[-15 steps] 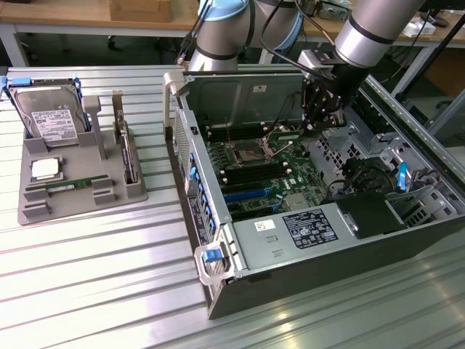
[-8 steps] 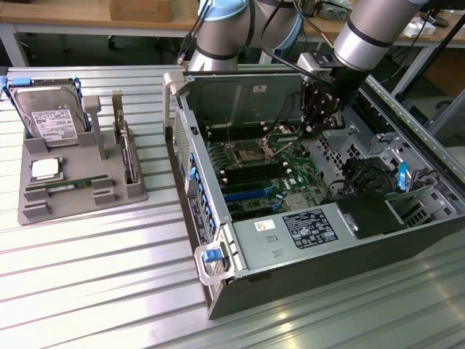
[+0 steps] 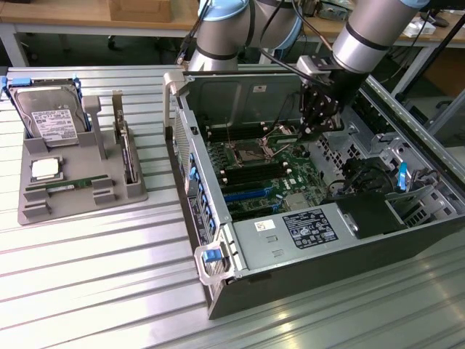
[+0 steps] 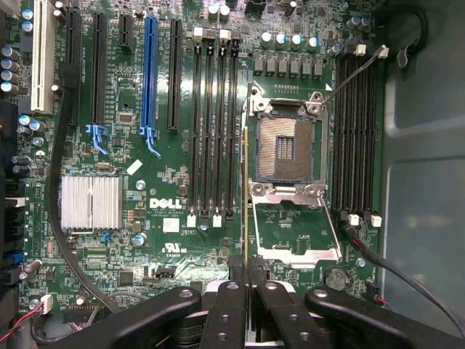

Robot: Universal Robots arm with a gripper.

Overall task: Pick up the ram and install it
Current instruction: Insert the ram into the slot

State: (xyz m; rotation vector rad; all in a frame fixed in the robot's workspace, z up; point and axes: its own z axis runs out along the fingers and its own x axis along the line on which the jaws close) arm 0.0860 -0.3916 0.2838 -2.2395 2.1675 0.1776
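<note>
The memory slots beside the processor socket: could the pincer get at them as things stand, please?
Probably yes. The pincer, shut on what looks like the ram held edge-on, hangs above the board, and the memory slots beside it look empty with no cable across them.

I see my arm [image 3: 367, 33] reaching in from about one o'clock in the exterior view, silver forearm angled down, black wrist pointing the gripper [image 3: 314, 129] straight downward. In the wrist view the gripper [image 4: 248, 273] has its black fingers [image 4: 231, 305] pressed together on a thin edge-on ram [image 4: 245, 203].
</note>
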